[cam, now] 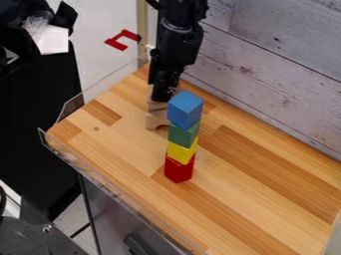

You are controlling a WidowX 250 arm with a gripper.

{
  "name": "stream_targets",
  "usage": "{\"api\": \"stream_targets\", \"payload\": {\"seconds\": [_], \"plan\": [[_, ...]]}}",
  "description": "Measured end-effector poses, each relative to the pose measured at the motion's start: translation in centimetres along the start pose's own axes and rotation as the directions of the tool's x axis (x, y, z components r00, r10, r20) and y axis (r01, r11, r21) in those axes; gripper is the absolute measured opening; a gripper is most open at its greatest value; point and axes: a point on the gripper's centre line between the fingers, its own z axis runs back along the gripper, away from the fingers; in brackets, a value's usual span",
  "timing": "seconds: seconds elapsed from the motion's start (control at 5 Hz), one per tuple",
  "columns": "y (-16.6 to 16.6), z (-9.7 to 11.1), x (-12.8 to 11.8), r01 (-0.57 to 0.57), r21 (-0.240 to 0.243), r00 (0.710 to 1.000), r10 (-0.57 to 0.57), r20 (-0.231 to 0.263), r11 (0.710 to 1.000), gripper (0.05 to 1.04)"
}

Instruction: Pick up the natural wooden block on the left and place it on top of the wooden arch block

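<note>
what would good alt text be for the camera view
A tower of four blocks, blue on green on yellow on red, stands on a wooden table. A black robot gripper hangs just behind it, by some plain wooden blocks.

The wood table point(266, 199) has light and dark brown strips. A clear, see-through guard point(106, 85) runs along its left edges. Gray wood boards point(266, 64) make the wall behind its right edge. The floor point(100, 20) at the top left is pale and shiny.
</note>
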Motion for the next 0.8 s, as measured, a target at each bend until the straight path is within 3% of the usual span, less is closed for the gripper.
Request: {"api": "stream_targets", "payload": {"seconds": [0.8], "plan": [[-0.86,-0.35,-0.72,-0.003,-0.01,1.0,0.003,-0.005,1.0,0.562]]}}
